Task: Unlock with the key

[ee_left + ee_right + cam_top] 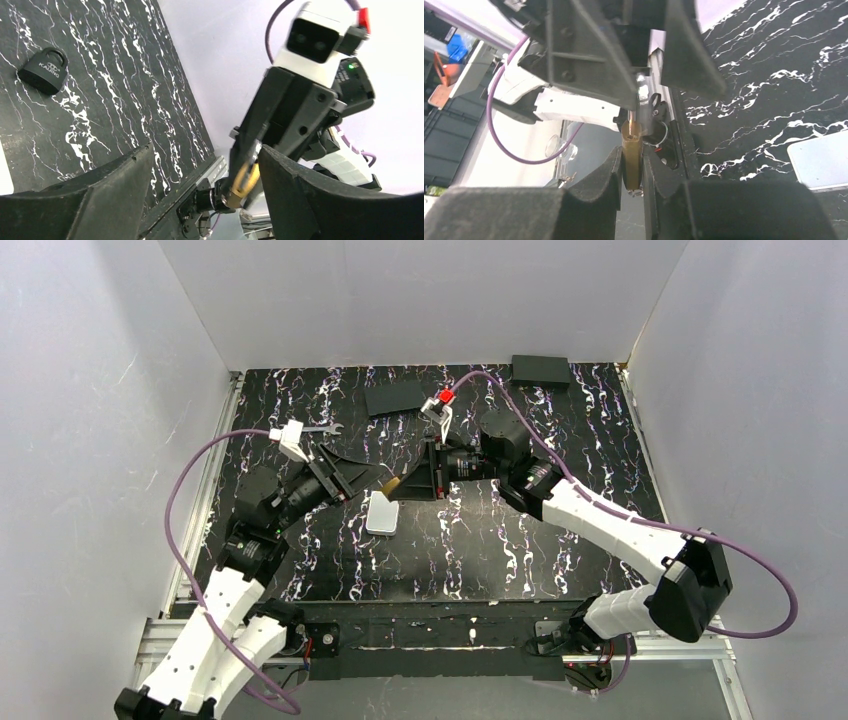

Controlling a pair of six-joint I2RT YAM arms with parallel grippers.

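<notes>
My right gripper is shut on a brass padlock, whose brass-gold end sticks out to the left above the table. In the right wrist view the brass piece is clamped between both fingers. My left gripper is open and empty, its jaws wide apart, facing the brass padlock. In the left wrist view the brass padlock hangs close to my right-hand jaw. The black padlock lies flat on the table far from both grippers. I cannot find it in the top view.
A white flat rectangle lies on the marbled table just below the brass padlock. A silver wrench lies behind the left arm. Two black boxes sit at the back. White walls enclose the table.
</notes>
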